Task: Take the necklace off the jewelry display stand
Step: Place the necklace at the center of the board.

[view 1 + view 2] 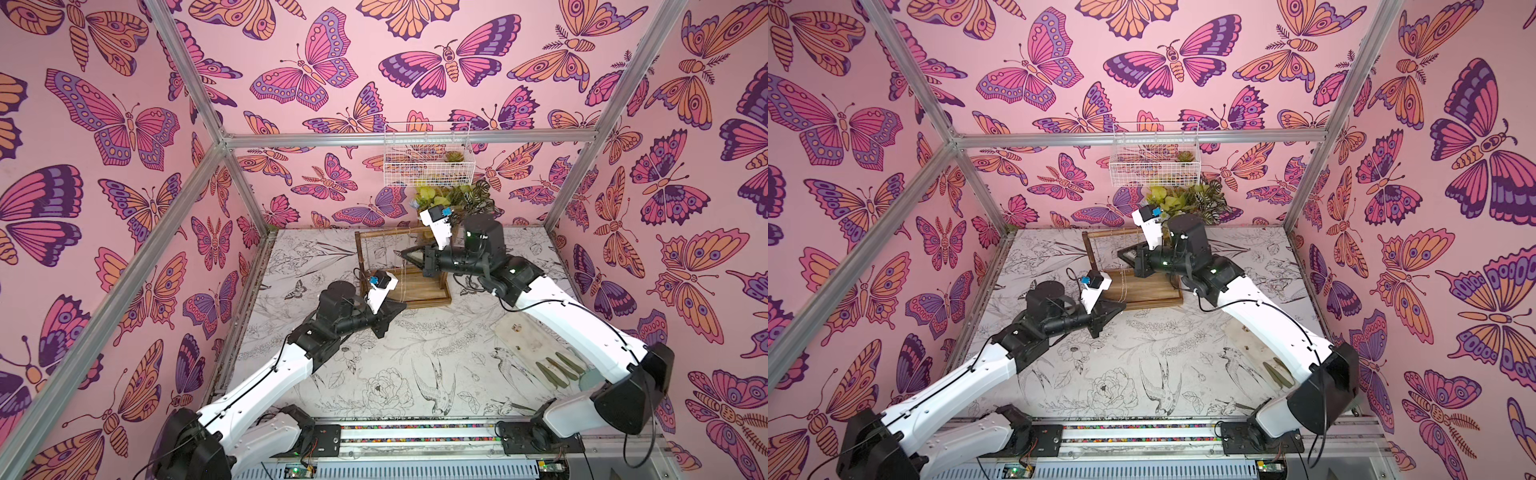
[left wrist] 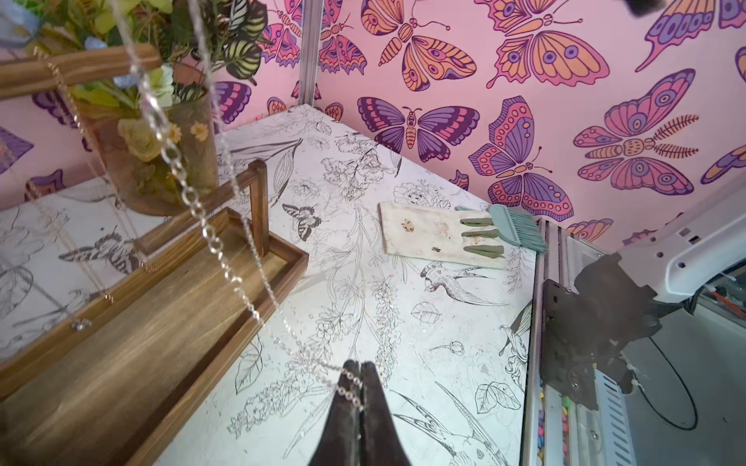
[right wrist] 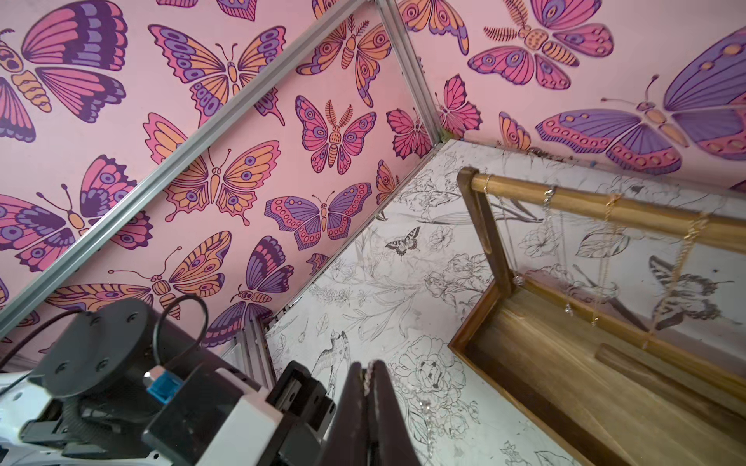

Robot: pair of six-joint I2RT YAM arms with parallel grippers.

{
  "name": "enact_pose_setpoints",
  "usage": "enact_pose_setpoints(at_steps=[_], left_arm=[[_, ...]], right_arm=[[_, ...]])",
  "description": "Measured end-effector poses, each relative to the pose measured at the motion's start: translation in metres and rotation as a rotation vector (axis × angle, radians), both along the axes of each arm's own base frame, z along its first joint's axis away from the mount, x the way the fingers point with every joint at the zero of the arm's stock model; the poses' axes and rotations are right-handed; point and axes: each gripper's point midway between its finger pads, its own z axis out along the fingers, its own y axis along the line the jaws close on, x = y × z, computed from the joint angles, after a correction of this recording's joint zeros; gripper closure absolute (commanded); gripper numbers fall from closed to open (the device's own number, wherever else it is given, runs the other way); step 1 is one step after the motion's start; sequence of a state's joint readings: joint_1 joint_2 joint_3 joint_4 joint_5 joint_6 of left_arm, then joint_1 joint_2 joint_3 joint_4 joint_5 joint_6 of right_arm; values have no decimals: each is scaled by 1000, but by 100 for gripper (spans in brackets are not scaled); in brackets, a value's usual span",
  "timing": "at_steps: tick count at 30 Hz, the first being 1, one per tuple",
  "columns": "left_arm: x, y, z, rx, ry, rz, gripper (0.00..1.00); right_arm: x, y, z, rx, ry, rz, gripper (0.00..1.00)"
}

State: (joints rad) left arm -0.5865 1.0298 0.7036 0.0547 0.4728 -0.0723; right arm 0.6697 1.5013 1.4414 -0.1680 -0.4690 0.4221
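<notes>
Both top views: jewelry display stand (image 1: 419,291), brown wood, upright on tabletop (image 1: 374,374). Left hand (image 1: 402,305) sits at the stand's near tray edge, right hand (image 1: 404,252) before its open frame. Left wrist view: left hand's fingers together, clamped on the silver necklace (image 2: 209,230), which rises past the stand's top bar. Right wrist view: right hand's fingers together, pinching necklace links beside the stand. Finer chains (image 3: 610,206) hang from its bar.

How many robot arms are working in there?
2. The left arm reaches in from the near left, the right arm from the near right; both extend toward the jewelry display stand. None seems hidden.
</notes>
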Motion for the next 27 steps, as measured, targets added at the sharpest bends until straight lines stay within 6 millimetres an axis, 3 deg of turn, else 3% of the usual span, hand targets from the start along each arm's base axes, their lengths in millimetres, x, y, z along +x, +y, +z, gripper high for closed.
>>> enact_pose_setpoints(at_steps=[6,14,27], left_arm=[[-26,19,-32,37,116,68,100],[-45,39,-60,71,251,183,100],[-65,69,-105,126,453,356,100]], right_arm=[[7,24,-42,-22,69,34,100],[7,53,-90,-48,134,84,100],[0,77,-145,-101,200,130,100]])
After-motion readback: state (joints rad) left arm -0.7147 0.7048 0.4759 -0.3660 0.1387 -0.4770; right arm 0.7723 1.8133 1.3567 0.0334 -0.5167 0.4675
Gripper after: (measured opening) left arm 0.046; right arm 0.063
